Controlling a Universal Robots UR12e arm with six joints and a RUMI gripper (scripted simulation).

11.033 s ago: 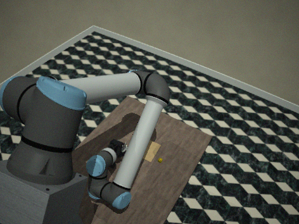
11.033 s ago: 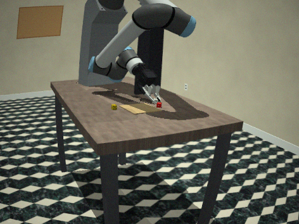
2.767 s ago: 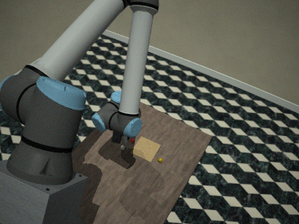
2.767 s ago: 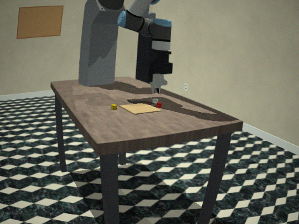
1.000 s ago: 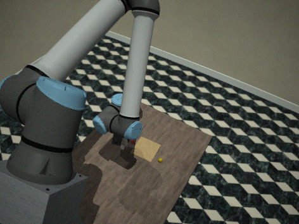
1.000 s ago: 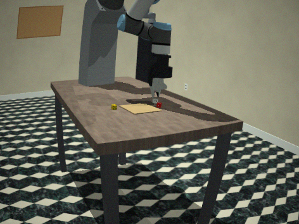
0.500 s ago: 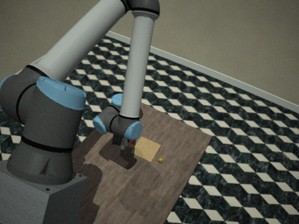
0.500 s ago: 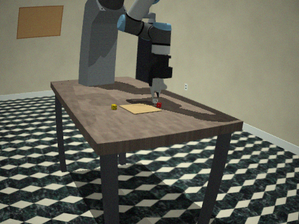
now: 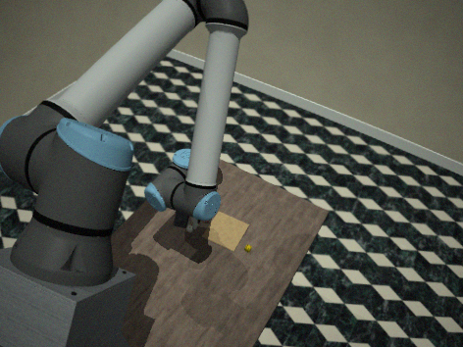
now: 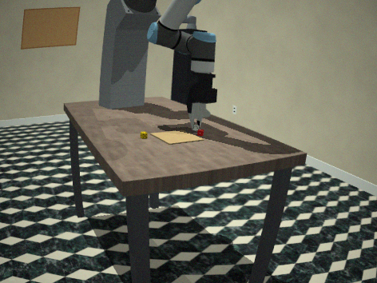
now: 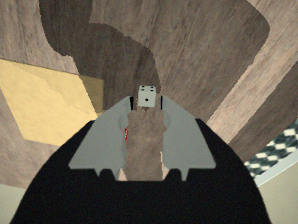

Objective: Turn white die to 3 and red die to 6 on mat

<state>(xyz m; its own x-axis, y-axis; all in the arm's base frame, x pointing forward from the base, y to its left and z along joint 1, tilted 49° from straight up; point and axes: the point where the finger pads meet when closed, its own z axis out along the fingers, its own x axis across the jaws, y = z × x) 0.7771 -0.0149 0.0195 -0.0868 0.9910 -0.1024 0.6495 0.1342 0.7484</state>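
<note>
We find the white die (image 10: 196, 128) (image 11: 146, 99) and red die (image 10: 200, 132) (image 11: 126, 134) off the mat (image 9: 230, 231) (image 10: 176, 137) (image 11: 45, 100); both placements remain. The tool (image 9: 192, 226) (image 10: 196, 125) (image 11: 147, 97) stands slightly apart, unclamped.
</note>
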